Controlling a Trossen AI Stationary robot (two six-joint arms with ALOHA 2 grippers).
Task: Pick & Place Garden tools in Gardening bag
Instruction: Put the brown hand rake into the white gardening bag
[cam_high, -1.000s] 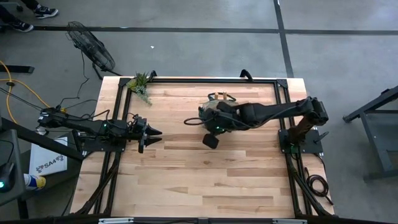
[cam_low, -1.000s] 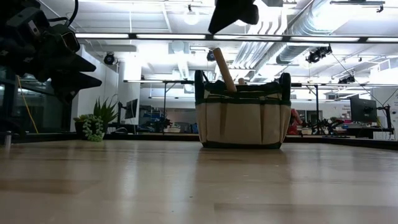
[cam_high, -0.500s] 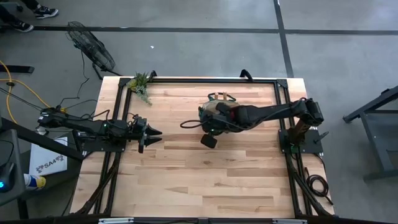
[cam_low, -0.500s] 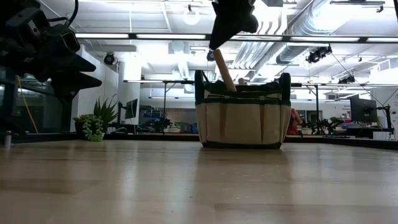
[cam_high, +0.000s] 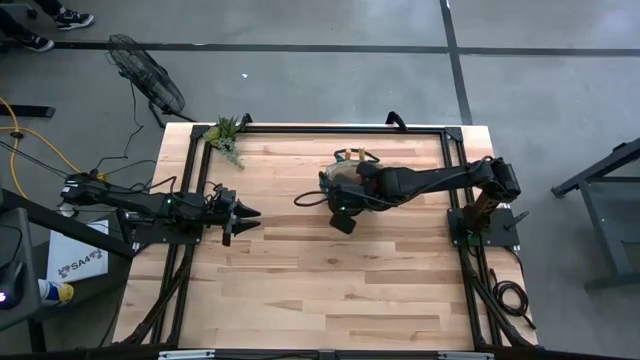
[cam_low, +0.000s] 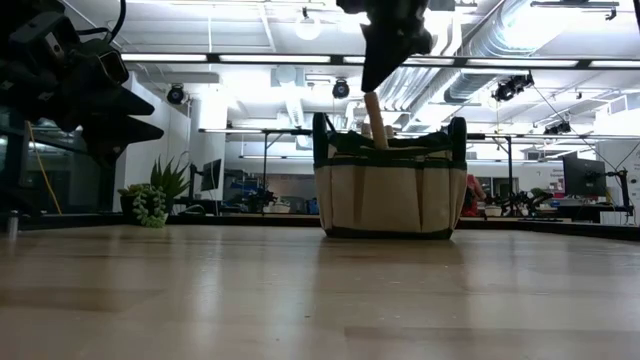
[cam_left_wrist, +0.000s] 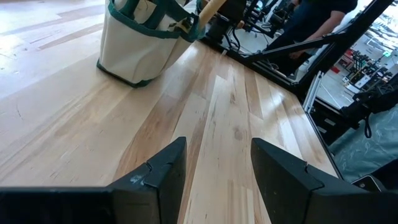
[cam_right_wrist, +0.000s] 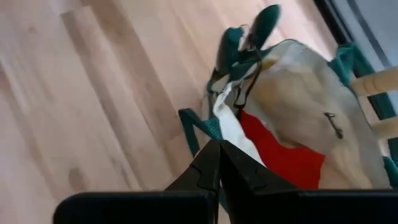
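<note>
I see the small round tan canvas bag with dark green trim standing on the light wooden table, toward its far right part. My right gripper is over the bag's opening with its two fingers pressed together and nothing between them. Inside the bag I see a red glove, green-handled pruners and pale wooden tool handles sticking up. My left gripper waits at the table's left edge, fingers apart and empty. A green leafy sprig lies at the far left corner.
</note>
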